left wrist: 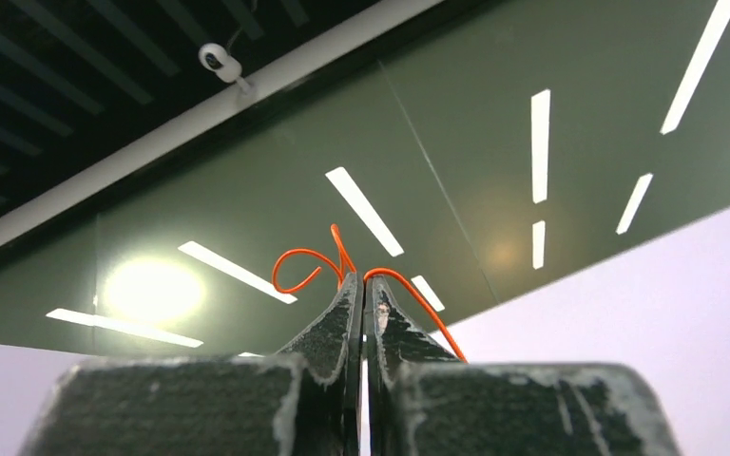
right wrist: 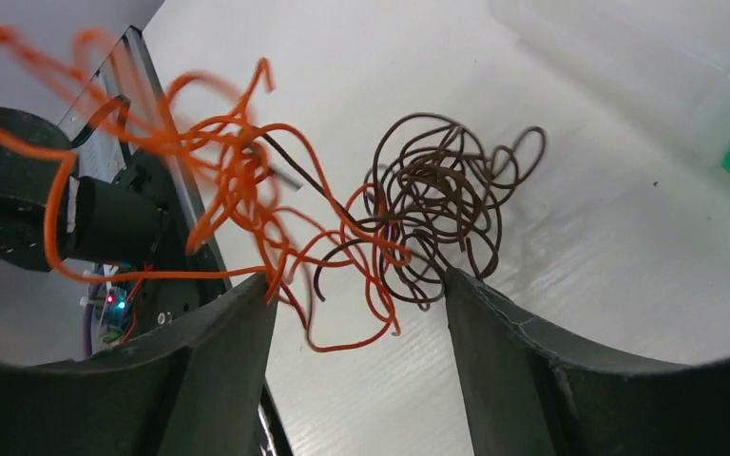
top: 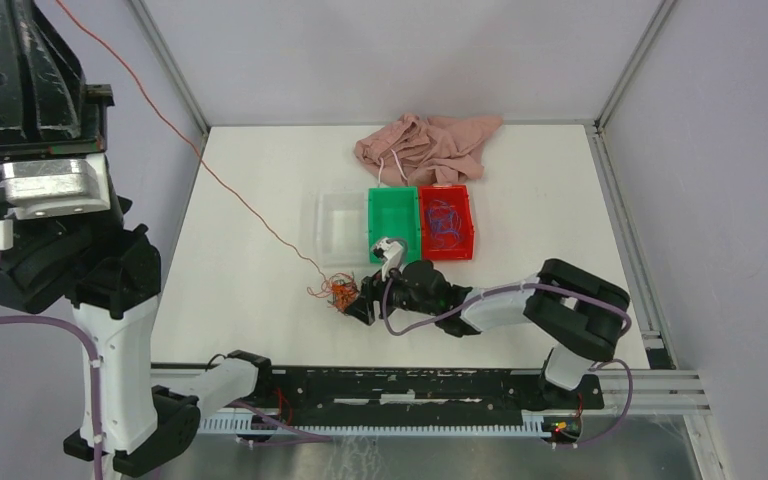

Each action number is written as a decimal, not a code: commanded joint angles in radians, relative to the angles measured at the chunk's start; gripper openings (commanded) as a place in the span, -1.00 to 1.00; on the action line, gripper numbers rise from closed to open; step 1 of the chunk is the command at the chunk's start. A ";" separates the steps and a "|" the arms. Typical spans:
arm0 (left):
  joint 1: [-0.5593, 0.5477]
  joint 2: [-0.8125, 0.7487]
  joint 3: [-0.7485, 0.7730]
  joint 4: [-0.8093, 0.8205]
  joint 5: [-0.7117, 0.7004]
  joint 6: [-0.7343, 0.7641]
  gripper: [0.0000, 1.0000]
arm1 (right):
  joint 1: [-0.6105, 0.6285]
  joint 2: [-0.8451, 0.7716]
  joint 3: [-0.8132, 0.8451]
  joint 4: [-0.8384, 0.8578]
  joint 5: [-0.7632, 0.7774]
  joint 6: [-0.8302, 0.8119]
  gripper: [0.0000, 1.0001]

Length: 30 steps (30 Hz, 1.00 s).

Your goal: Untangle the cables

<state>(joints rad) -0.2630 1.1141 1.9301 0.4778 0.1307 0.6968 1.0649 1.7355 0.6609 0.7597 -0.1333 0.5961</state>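
While the left gripper [left wrist: 361, 285] hangs high at the left edge, its jaws pressed tight on one orange cable [top: 165, 120], that strand runs in a long line, down and rightward, to the tangle [top: 340, 292] lying on the white table [top: 250, 330]. Just right of the tangle sits the right gripper [right wrist: 356, 285], fingers spread wide and clamping nothing. Orange loops [right wrist: 228, 171] and a brown coil [right wrist: 437, 199] lie between and ahead of its tips (one orange strand meets a fingertip). Behind it stand a clear bin [top: 340, 225], a green bin [top: 392, 205] and a red bin [top: 448, 253] holding blue-purple cables [top: 445, 222] — a pink cloth [top: 425, 145] is bunched beyond them.
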 commanded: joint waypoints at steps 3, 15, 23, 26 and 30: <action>0.005 -0.128 -0.249 -0.123 0.053 -0.092 -0.94 | 0.004 -0.225 0.018 -0.035 -0.094 -0.127 0.45; 0.005 -0.226 -0.428 -0.215 0.087 -0.145 -0.94 | 0.000 -0.220 0.392 -0.376 -0.208 -0.382 0.52; 0.005 -0.232 -0.418 -0.215 0.093 -0.143 -0.94 | -0.005 -0.022 0.543 -0.408 -0.221 -0.452 0.41; 0.005 -0.232 -0.414 -0.215 0.093 -0.143 -0.94 | -0.006 0.034 0.585 -0.425 -0.144 -0.504 0.37; 0.005 -0.231 -0.406 -0.215 0.087 -0.136 -0.94 | -0.007 0.088 0.633 -0.434 -0.070 -0.543 0.08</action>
<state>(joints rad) -0.2630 0.8810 1.4948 0.2398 0.2165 0.5919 1.0637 1.8027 1.2076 0.3088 -0.2867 0.1230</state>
